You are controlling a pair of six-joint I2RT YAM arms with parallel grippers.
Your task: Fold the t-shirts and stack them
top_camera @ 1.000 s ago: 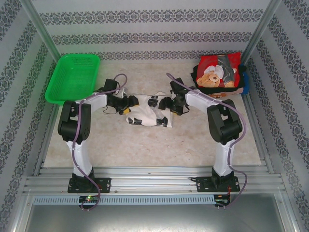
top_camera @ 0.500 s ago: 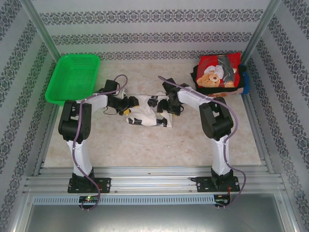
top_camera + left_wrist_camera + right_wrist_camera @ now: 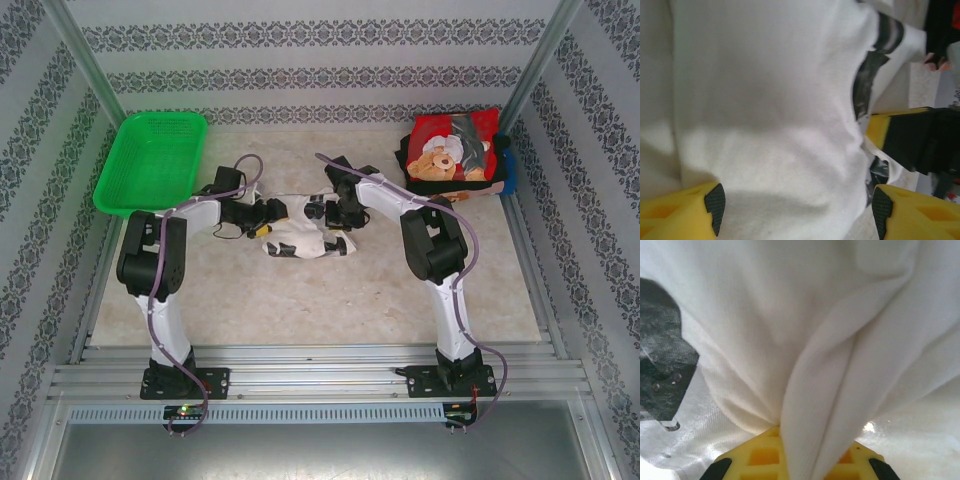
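A white t-shirt (image 3: 298, 238) with black patches lies crumpled in the middle of the table. My left gripper (image 3: 263, 213) is at its left edge and stands open, its black pads (image 3: 715, 202) wide apart with white cloth (image 3: 770, 125) lying between them. My right gripper (image 3: 334, 213) is at the shirt's upper right, shut on a raised fold of white cloth (image 3: 840, 390) that runs up from its yellow jaws (image 3: 800, 460). A stack of folded t-shirts (image 3: 455, 150), the red teddy-bear one on top, sits at the back right.
A green mesh basket (image 3: 152, 160) stands at the back left. Patterned walls and metal posts close in the table (image 3: 300, 300). The right arm's black and yellow gripper (image 3: 920, 142) shows close by in the left wrist view.
My right gripper has moved left onto the shirt and shut on a fold of it, bunching the right side inward. The left arm has barely moved and stays open.
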